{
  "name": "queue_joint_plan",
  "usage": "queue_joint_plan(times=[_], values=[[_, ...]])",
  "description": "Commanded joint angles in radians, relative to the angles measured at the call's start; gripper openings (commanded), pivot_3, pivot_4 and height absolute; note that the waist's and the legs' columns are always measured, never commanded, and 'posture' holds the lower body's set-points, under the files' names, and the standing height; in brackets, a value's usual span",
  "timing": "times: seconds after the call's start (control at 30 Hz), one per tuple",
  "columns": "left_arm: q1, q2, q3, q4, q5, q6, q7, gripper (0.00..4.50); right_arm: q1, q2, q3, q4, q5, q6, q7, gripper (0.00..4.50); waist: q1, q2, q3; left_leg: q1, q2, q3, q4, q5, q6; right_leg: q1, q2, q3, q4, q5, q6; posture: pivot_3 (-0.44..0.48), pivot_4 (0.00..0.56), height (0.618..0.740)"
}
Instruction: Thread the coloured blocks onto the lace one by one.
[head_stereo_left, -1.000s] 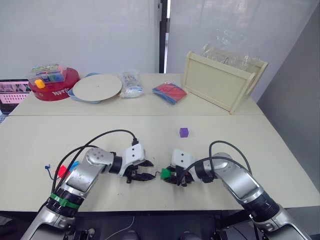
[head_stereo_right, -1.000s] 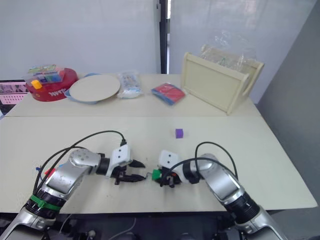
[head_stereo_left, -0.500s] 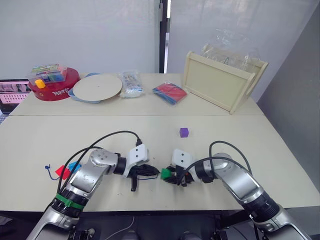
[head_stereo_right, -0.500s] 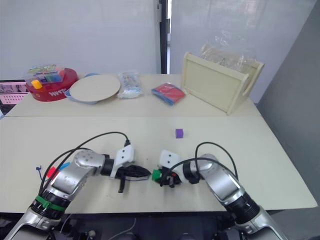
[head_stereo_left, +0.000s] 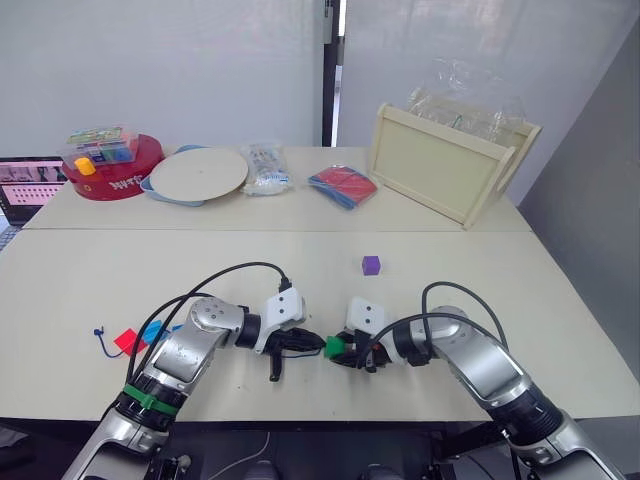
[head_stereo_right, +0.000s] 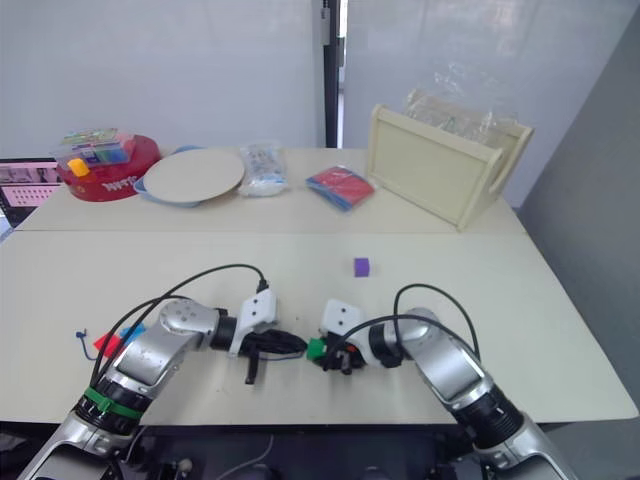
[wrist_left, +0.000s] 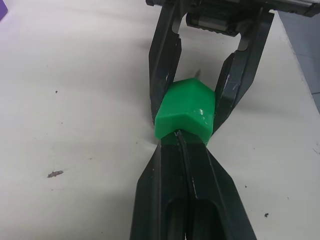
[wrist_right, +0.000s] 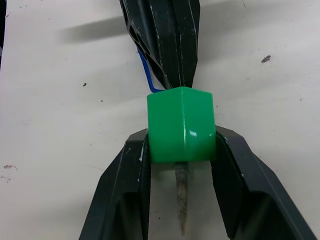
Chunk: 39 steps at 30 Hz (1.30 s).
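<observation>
A green block (wrist_right: 181, 124) is clamped between the fingers of my right gripper (head_stereo_left: 342, 351), just above the near middle of the table. My left gripper (head_stereo_left: 318, 344) is shut on the blue lace (wrist_right: 145, 75), its tips pressed against the block's left face. The lace's pale stiff tip (wrist_right: 181, 200) pokes out of the block's far side, between the right fingers (wrist_left: 163, 65). The knotted end of the lace (head_stereo_left: 98, 335) lies at the near left beside a red block (head_stereo_left: 127, 342) and a blue block (head_stereo_left: 152, 331). A purple block (head_stereo_left: 371, 265) sits alone mid-table.
Along the back stand a round red tub (head_stereo_left: 112, 172) with a yellow piece on top, a white plate (head_stereo_left: 197, 175), a clear packet (head_stereo_left: 265, 167), a folded red-and-blue cloth (head_stereo_left: 342, 186) and a wooden tray (head_stereo_left: 450, 170). A screen (head_stereo_left: 25, 185) is at the far left.
My left gripper has shut and moved right until its tips meet the green block. The right gripper has kept still with the block.
</observation>
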Motion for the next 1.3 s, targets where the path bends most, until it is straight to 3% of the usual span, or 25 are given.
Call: queue_joint_plan(times=[0.03, 0.1, 0.13, 0.4, 0.87, 1.3], values=[[-0.022, 0.018, 0.047, -0.053, -0.025, -0.009, 0.012, 0.0, 0.021, -0.004, 0.025, 0.003, -0.003, 0.016, -0.008, 1.2, -0.001, 0.0, 0.0, 0.0, 0.0, 0.0, 0.0, 0.0, 0.0, 0.0, 0.0, 0.0, 0.0, 0.0, 0.0, 0.0, 0.15, 0.74], [-0.004, 0.042, 0.064, -0.076, -0.04, -0.001, 0.007, 0.0, 0.021, -0.004, 0.026, 0.007, -0.004, 0.013, -0.011, 1.2, -0.002, 0.0, 0.0, 0.0, 0.0, 0.0, 0.0, 0.0, 0.0, 0.0, 0.0, 0.0, 0.0, 0.0, 0.0, 0.0, 0.15, 0.74], [0.007, 0.05, 0.073, -0.086, -0.044, -0.004, 0.01, 0.25, 0.02, -0.005, 0.027, 0.008, -0.004, 0.012, -0.011, 1.2, -0.002, 0.0, 0.0, 0.0, 0.0, 0.0, 0.0, 0.0, 0.0, 0.0, 0.0, 0.0, 0.0, 0.0, 0.0, 0.0, 0.15, 0.74], [0.087, 0.093, 0.091, -0.132, -0.059, 0.018, 0.03, 2.8, 0.019, 0.004, 0.032, 0.012, -0.003, 0.012, -0.018, 1.2, -0.003, 0.0, 0.0, 0.0, 0.0, 0.0, -0.001, 0.0, 0.0, 0.0, 0.0, 0.0, 0.0, 0.0, 0.0, 0.0, 0.15, 0.74], [0.16, 0.065, 0.031, -0.015, 0.082, -0.21, 0.125, 2.82, 0.029, -0.021, 0.047, -0.04, -0.011, 0.06, -0.033, 1.2, -0.003, 0.0, 0.0, 0.001, 0.0, 0.0, -0.001, 0.0, 0.0, 0.0, 0.0, 0.0, 0.0, 0.0, 0.0, 0.0, 0.15, 0.74], [0.157, 0.064, 0.047, -0.019, 0.032, -0.185, 0.102, 2.82, -0.133, -0.09, 0.193, -0.05, -0.108, 0.148, -0.004, 1.2, -0.001, 0.0, 0.0, 0.001, 0.0, 0.0, -0.001, 0.0, 0.0, 0.0, -0.001, 0.0, 0.0, 0.0, 0.0, 0.0, 0.15, 0.74]])
